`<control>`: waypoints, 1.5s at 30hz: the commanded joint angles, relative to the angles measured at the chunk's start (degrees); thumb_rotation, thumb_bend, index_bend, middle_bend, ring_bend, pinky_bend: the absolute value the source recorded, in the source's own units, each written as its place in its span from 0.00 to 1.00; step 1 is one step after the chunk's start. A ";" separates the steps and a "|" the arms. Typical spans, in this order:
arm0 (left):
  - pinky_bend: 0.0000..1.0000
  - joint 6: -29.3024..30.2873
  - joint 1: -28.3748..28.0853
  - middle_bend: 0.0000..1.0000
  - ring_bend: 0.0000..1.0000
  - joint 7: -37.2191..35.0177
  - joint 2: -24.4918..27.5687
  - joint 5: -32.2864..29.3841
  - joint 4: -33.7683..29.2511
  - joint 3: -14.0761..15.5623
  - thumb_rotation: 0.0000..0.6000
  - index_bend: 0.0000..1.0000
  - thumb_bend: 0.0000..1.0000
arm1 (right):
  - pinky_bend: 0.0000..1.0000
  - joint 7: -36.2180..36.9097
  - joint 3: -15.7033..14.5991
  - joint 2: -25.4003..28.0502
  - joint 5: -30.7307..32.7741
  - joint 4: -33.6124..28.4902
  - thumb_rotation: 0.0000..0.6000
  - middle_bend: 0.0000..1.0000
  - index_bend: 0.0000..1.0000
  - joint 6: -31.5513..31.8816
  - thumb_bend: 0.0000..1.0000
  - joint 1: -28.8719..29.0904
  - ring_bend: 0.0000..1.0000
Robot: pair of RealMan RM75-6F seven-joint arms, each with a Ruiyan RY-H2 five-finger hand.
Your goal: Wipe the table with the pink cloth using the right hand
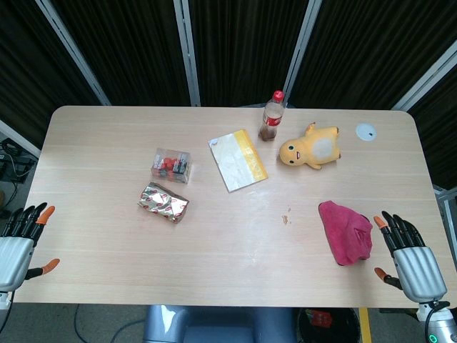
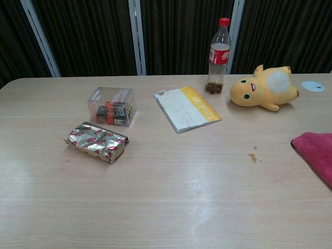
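At the near right corner of the light wooden table (image 1: pixel 228 264), the right hand (image 1: pixel 408 259) hovers with its orange-tipped fingers (image 1: pixel 380 222) spread apart and holding nothing, just beside the crumpled pink cloth (image 1: pixel 345 230), though they do not touch. That cloth lies bunched on the tabletop near the right edge; the chest view shows only its left part, flat on the wood. Across the table at the near left corner, the left hand (image 1: pixel 19 243) also has its fingers apart and empty, well apart from every object. A small brown stain (image 1: pixel 285 219) marks the wood to the left of the cloth. Further back sit a yellow plush dinosaur-like toy (image 1: pixel 310 150) lying on its side, a clear plastic cola bottle with a red cap (image 1: pixel 272 117) standing upright just beside it, and a white and yellow flat packet (image 1: pixel 238 160). Left of centre rest a clear plastic box with red contents (image 1: pixel 171 165) and a shiny gold foil packet (image 1: pixel 163 202). A white round disc (image 1: pixel 366 131) lies near the far right corner.
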 commanded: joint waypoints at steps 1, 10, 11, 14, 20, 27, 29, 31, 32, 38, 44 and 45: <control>0.00 -0.11 0.00 0.00 0.00 0.02 0.04 -0.13 -0.08 0.01 1.00 0.00 0.00 | 0.12 -0.13 -0.01 0.06 0.19 -0.18 1.00 0.00 0.00 -0.11 0.00 -0.05 0.00; 0.00 -0.50 -0.01 0.00 0.00 0.49 0.09 -0.56 -0.46 0.06 1.00 0.00 0.00 | 0.12 -0.36 -0.47 0.75 0.55 -0.98 1.00 0.00 0.00 -1.33 0.00 0.08 0.00; 0.00 -0.70 -0.03 0.00 0.00 0.56 0.11 -0.79 -0.54 0.06 1.00 0.00 0.00 | 0.12 -0.61 -0.48 0.81 0.76 -1.05 1.00 0.00 0.00 -1.63 0.00 0.14 0.00; 0.00 -1.07 -0.12 0.00 0.00 0.66 0.19 -1.08 -0.71 0.09 1.00 0.00 0.00 | 0.12 -1.18 -0.62 1.15 1.92 -1.67 1.00 0.00 0.00 -2.98 0.00 0.28 0.00; 0.00 -1.10 -0.16 0.00 0.00 0.79 0.10 -1.05 -0.87 0.07 1.00 0.00 0.00 | 0.12 -4.40 -0.65 2.10 6.38 -3.57 1.00 0.00 0.00 -7.84 0.00 1.17 0.00; 0.00 -1.06 -0.15 0.00 0.00 1.39 -0.10 -0.87 -0.73 0.16 1.00 0.00 0.00 | 0.12 -13.25 -0.16 1.66 11.39 -3.75 1.00 0.00 0.00 -12.42 0.00 2.72 0.00; 0.00 -1.00 -0.14 0.00 0.00 1.41 -0.14 -0.84 -0.72 0.16 1.00 0.00 0.00 | 0.12 -15.05 0.08 1.14 12.50 -3.67 1.00 0.00 0.00 -13.03 0.00 2.99 0.00; 0.00 -0.91 -0.13 0.00 0.00 1.39 -0.16 -0.75 -0.70 0.14 1.00 0.00 0.00 | 0.12 -16.96 0.52 0.34 13.80 -3.64 1.00 0.00 0.00 -13.44 0.00 3.31 0.00; 0.00 -0.86 -0.12 0.00 0.00 1.38 -0.18 -0.70 -0.66 0.14 1.00 0.00 0.00 | 0.12 -17.97 0.78 -0.12 14.35 -3.53 1.00 0.00 0.00 -13.54 0.00 3.50 0.00; 0.00 -0.95 -0.11 0.00 0.00 1.29 -0.13 -0.92 -0.71 0.13 1.00 0.00 0.00 | 0.12 -21.59 2.71 -3.81 17.75 -2.42 1.00 0.00 0.00 -13.10 0.00 4.22 0.00; 0.00 -1.07 -0.15 0.00 0.00 1.09 -0.10 -1.15 -0.68 0.04 1.00 0.00 0.00 | 0.12 -23.21 4.19 -8.16 22.36 -0.75 1.00 0.00 0.00 -13.36 0.00 4.60 0.00; 0.00 -1.14 -0.17 0.00 0.00 1.01 -0.09 -1.21 -0.69 0.03 1.00 0.00 0.00 | 0.12 -23.38 4.22 -8.89 22.86 -0.23 1.00 0.00 0.00 -13.34 0.00 4.58 0.00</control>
